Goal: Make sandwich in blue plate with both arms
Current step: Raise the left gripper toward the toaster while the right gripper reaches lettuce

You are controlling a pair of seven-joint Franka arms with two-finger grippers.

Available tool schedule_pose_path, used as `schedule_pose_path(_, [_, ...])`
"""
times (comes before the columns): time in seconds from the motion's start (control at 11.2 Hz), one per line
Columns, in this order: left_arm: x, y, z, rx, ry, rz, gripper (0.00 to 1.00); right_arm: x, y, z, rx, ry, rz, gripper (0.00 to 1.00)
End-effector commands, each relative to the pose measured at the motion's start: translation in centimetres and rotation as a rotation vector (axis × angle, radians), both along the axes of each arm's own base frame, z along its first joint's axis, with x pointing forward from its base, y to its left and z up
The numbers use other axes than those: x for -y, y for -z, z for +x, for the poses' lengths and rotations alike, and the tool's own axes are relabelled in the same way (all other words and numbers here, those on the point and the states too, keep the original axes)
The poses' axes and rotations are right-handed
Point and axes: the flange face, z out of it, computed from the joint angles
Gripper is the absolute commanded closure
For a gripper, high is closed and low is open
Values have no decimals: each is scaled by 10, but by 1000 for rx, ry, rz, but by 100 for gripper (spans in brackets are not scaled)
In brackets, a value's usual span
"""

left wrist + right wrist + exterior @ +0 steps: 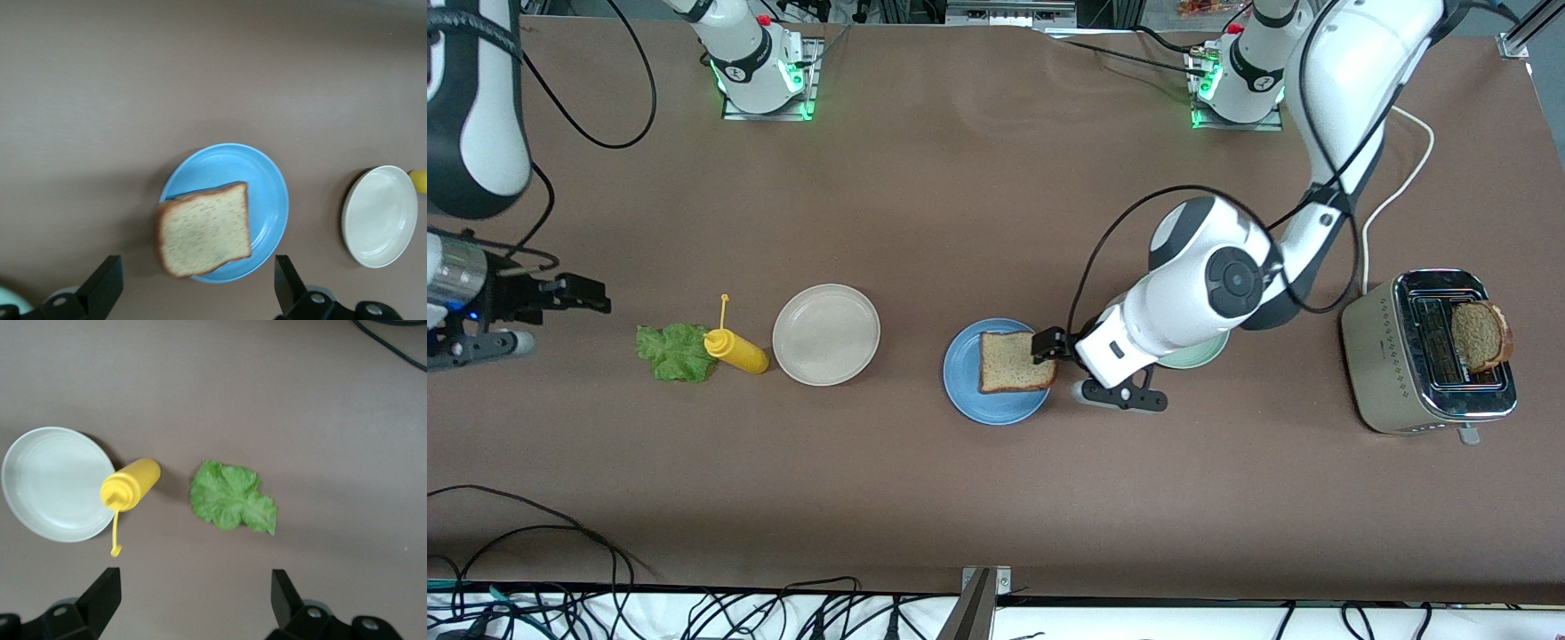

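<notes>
Key relation: the lettuce leaf (675,352) lies on the table, toward the right arm's end from the blue plate (967,387), close to the right gripper (578,293); the left arm is well apart from it.
Lettuce axis: runs roughly along the table's length, ruffled, flat.
Right gripper: fingers apart, empty, hovering past the lettuce at the table's end.
Left gripper (1047,345): fingers apart, high above the table near the plate's edge, holding nothing.
Blue plate: holds one bread slice (1014,361), overhanging the rim slightly.
Beige plate (826,334): nothing in it; yellow squeeze bottle (735,349) lies between it and the lettuce.
Toaster (1430,356): second slice (1480,334) stands in its slot.
Pale green plate (1199,356): mostly hidden under the left arm.
</notes>
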Motion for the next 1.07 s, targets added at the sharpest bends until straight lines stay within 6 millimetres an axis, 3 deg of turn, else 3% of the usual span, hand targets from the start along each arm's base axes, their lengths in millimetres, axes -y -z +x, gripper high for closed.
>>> schedule_pose_path(0.0, [-30, -54, -12, 39, 32, 172, 0, 4, 28, 12, -3, -2, -8, 0])
schedule_pose_path(0.27, [-65, -88, -17, 16, 15, 266, 0, 7, 45, 18, -9, -8, -15, 0])
schedule_pose_path(0.54, [-87, -124, -28, 10, 1, 331, 0, 40, 61, 23, 12, -60, -6, 0])
schedule_pose_path(0.72, [-109, -145, -33, 3, -21, 369, 0, 37, 61, 25, 29, -61, -9, 0])
schedule_pose_path(0.9, [-117, -169, -48, -11, 20, 402, 0, 39, 76, 27, 14, -61, -7, 0])
schedule_pose_path(0.98, [-132, -178, -51, -20, 12, 424, 0, 36, 86, 29, 2, -62, 8, 0])
